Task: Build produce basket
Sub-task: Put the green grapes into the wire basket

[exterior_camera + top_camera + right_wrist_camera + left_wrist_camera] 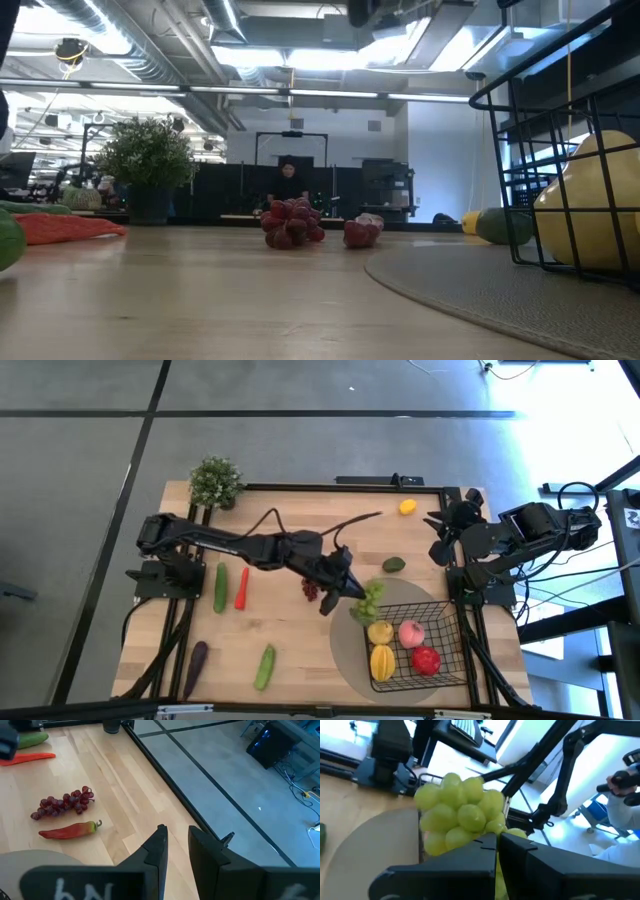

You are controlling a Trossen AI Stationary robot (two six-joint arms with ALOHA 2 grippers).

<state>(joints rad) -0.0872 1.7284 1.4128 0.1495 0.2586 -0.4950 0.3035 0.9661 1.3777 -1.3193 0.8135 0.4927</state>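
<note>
The green grapes [460,815] were clamped in the left gripper [350,592], just over the basket's [445,622] near corner. The basket sat on a round mat [350,645] at the worktop's [290,645] right front, holding four fruits. Eight pieces lay outside: two cucumbers, carrot, eggplant, red grapes [311,590], chili, avocado [394,564], lemon [407,507]. Under halfway, I judged. The right gripper [437,550], narrow and empty, waited at the right edge.

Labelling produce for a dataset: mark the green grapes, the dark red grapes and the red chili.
green grapes [460,812]: left wrist view, middle of bunch.
dark red grapes [64,803]: right wrist view, centre of cluster.
red chili [67,830]: right wrist view, mid-body.
</note>
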